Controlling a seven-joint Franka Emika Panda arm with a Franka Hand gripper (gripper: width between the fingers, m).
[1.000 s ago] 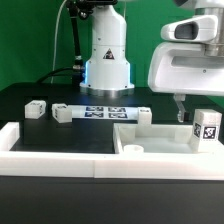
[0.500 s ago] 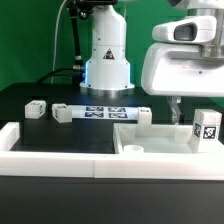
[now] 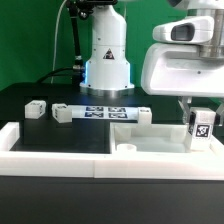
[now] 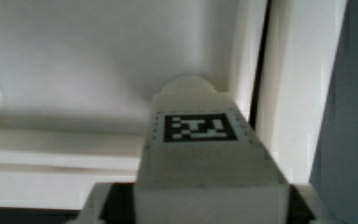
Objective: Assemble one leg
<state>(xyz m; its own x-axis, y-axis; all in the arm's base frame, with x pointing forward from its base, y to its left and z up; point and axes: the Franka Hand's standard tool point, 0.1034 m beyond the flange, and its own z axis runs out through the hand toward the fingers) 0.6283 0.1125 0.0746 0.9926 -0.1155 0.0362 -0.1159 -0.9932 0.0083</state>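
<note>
Change: we see the leg (image 3: 201,127) now gripped, still upright in the panel's corner.
End effector (image 3: 200,108): clamped on the leg, which hangs directly beneath it.
Meaning: we judge seating is underway.

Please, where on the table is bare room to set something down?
The black table is bare between the two small blocks and the white front rail. It is crowded where the gripper holds the leg over the white panel.

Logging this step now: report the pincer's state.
Pincer: closed on the leg, held over the white panel.
</note>
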